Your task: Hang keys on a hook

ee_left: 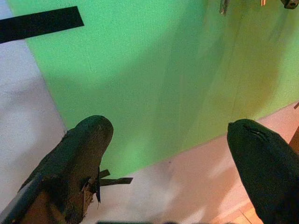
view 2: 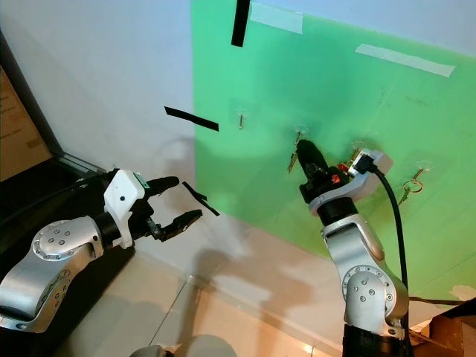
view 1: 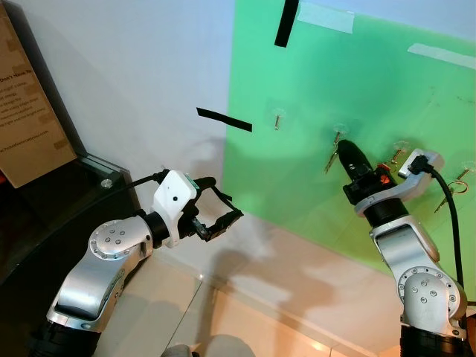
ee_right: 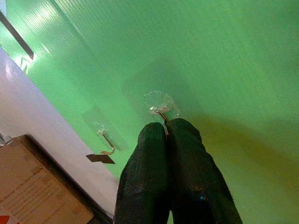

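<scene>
A green board [view 1: 320,82] is taped to the white wall [view 1: 141,67] ahead of both grippers, and it carries a row of clear stick-on hooks. The right gripper [view 1: 348,152] is raised against this board with its two black fingers [ee_right: 154,154] clenched together, their tips right at one clear hook [ee_right: 160,103]. A thin metal piece pokes out between the fingertips and touches that hook; judging by the task, this is the ring of the keys [view 1: 332,158], whose blade hangs just beside the gripper toward the robot's left. The tight pinch probably keeps the ring steady while it is guided over the hook's prong. Whether the ring is already seated cannot be told.

Another set of keys [view 1: 448,195] hangs further out to the right of the right gripper, and a bare hook [view 1: 277,117] sits to its left, closer to a strip of black tape [view 1: 224,120] on the wall.

The left gripper [view 1: 216,208] is held lower, well apart from the board, fingers spread wide and holding nothing, likely parked clear of the work. A cardboard box [view 1: 26,104] stands beyond it on the left.
</scene>
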`<state>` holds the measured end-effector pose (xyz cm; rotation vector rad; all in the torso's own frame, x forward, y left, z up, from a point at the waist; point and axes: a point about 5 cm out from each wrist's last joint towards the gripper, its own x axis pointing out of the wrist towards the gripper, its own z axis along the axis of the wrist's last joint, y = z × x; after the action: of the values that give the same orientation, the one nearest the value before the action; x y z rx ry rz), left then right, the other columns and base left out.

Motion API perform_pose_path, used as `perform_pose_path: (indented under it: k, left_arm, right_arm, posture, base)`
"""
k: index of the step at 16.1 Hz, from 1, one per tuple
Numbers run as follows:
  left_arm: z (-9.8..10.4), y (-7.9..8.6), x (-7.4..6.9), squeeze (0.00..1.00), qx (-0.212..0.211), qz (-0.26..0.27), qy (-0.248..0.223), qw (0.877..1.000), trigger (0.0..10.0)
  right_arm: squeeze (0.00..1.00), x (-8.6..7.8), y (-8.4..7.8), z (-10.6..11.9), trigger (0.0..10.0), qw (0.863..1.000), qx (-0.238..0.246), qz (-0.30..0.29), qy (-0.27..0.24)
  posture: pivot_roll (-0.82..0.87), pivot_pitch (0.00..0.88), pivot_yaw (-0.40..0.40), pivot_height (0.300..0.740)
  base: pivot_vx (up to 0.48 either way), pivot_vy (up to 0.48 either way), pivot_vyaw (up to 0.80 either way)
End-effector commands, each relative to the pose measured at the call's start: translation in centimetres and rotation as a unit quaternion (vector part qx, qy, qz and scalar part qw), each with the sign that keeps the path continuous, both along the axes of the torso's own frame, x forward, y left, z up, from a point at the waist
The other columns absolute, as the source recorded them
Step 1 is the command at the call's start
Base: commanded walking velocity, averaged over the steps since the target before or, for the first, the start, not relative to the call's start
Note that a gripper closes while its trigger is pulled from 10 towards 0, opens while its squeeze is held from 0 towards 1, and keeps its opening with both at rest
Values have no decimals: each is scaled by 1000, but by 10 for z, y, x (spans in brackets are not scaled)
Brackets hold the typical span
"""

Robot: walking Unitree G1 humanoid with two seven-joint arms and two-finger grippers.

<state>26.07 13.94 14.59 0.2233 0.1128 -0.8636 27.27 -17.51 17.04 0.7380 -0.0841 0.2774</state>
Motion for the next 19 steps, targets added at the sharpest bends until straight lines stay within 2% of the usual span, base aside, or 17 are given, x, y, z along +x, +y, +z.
perform_pose_path:
  k: [1,7,10,19]
  left_arm:
    - [2,-2,-3,353,3,-11,-3,1000,10000]
    - [2,-2,-3,353,3,-11,-3,1000,10000]
    - [2,-2,-3,357,4,-10,-1,1000,10000]
    - [2,-1,-2,353,5,-9,1,1000,10000]
  right_arm:
    - [0,2,-3,2,10000,1000,1,-9,-2]
    - [0,7,5,5,10000,1000,21,6,-5]
    - [0,17,-1,-9,10000,998,10,-37,48]
    - [0,4,-17,-30,10000,993,6,-73,91]
  posture:
    - [74,0,-65,740]
    - [75,0,-63,740]
    - [81,0,-65,740]
    - [70,0,-53,740]
  base:
    - [0,0,0]
    - [0,0,0]
    - [0,0,0]
    - [0,0,0]
